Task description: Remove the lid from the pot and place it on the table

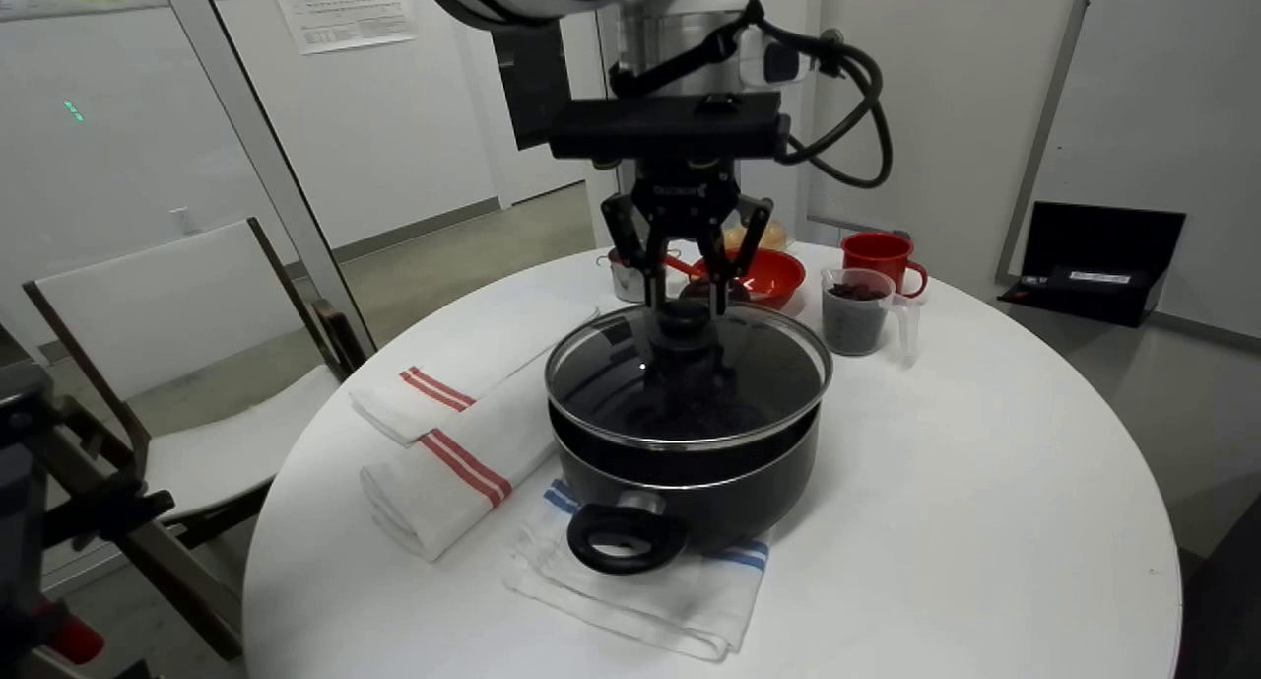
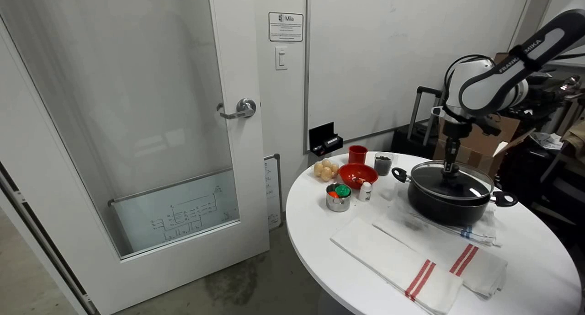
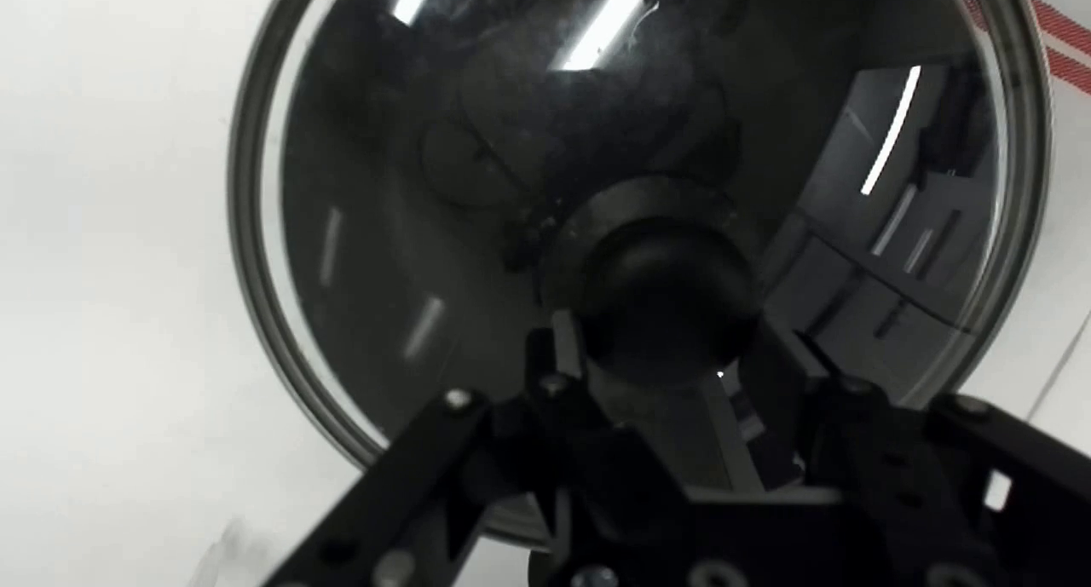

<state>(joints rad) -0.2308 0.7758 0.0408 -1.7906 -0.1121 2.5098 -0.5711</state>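
Just above the black pot (image 1: pixel 729 507), in an exterior view, the glass lid (image 1: pixel 768 393) appears to hang clear, a dark gap parting its rim from the pot's. The claw (image 1: pixel 687 301) looks to be pinching the lid's knob (image 1: pixel 683 324). Behind the pot stand a clear measuring jug (image 1: pixel 855 326) of dark bits (image 1: pixel 855 292) and a red mug (image 1: pixel 880 252), contents out of sight.

Well apart from the pot, in an exterior view, a metal cup (image 2: pixel 338 206) carries a green thing (image 2: pixel 342 191) and an orange-red one (image 2: pixel 333 195); nearby is the red bowl (image 2: pixel 349 172), what lies in it too unclear to name.

Over the pot, the wrist view puts the finger pads (image 3: pixel 566 348) at the knob's flanks. Glass with a metal rim should be stiff, slick, breakable and rather heavy for one small pinch, so it may swing. Keep to the knob, low and centred, and set the lid level on the worktop (image 3: pixel 102 229). What the pot holds, dark glass hides.
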